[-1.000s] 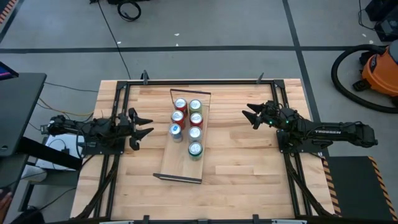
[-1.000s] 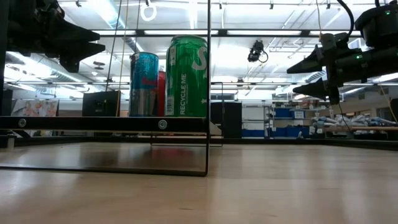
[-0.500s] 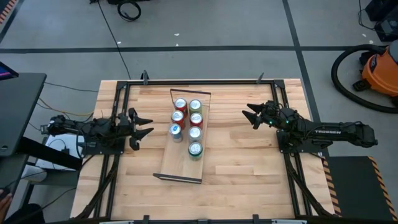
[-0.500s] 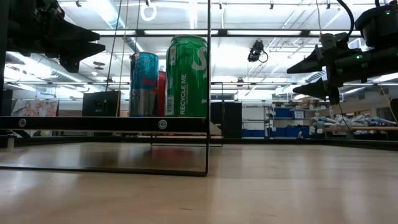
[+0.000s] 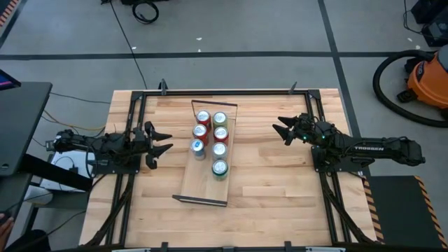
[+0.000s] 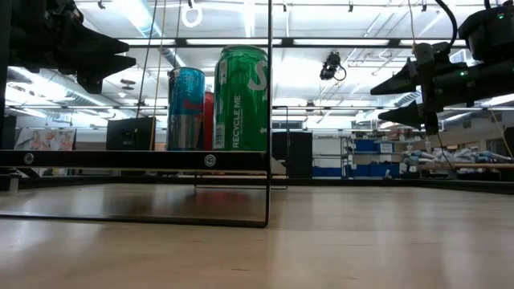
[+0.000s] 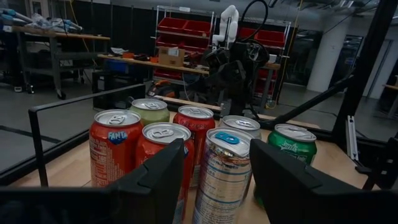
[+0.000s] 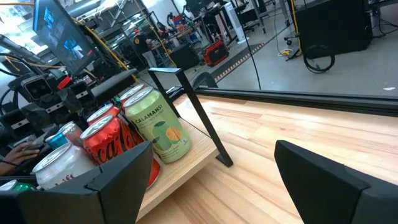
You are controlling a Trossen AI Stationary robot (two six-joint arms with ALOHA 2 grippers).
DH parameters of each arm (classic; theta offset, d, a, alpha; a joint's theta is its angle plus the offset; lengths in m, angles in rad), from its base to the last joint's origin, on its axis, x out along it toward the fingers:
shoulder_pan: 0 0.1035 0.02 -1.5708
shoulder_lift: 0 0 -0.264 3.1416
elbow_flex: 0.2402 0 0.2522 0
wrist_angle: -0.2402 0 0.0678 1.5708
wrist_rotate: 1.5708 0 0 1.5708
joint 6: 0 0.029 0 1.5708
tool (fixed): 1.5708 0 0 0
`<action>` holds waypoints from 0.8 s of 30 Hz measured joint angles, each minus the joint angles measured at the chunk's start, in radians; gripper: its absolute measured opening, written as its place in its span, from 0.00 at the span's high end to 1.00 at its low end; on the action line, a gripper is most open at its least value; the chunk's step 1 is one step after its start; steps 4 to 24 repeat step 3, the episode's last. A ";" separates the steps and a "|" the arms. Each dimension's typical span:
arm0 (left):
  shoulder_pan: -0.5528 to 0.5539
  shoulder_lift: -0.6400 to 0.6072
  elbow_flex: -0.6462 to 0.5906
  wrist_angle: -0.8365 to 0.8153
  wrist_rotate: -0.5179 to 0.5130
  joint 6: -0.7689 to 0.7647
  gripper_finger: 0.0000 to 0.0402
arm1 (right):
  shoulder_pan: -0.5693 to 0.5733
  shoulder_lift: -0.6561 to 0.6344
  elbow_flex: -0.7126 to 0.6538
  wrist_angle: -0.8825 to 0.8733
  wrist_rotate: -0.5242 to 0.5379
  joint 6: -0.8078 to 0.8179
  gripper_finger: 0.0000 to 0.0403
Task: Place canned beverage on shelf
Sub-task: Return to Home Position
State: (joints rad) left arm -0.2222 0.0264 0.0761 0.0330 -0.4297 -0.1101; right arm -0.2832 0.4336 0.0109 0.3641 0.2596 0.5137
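Note:
Several cans stand upright in two rows on the far two thirds of the light-wood shelf (image 5: 201,183): a green can (image 5: 220,169) nearest, a blue-and-silver can (image 5: 199,148), red cans (image 5: 200,131) and pale green cans (image 5: 220,120). My left gripper (image 5: 165,140) is open and empty, left of the shelf, its fingers pointing at the cans. My right gripper (image 5: 281,129) is open and empty, right of the shelf. In the left wrist view the blue-and-silver can (image 7: 227,168) stands closest between the fingers' lines. The right wrist view shows the pale green can (image 8: 157,127) and the shelf's rod frame (image 8: 198,112).
A dark metal frame (image 5: 224,92) runs round the slatted wooden tabletop. The shelf's near third (image 5: 203,187) is bare board. An orange vacuum (image 5: 427,77) stands on the floor off the table's far right.

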 joint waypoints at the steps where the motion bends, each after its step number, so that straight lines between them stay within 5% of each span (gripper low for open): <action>1: 0.000 0.000 0.000 0.000 0.000 0.000 0.52 | 0.000 0.000 0.000 0.000 0.000 0.000 0.14; 24: 0.000 0.000 0.000 0.000 0.000 0.000 0.52 | 0.000 0.000 0.000 0.000 0.000 0.000 0.14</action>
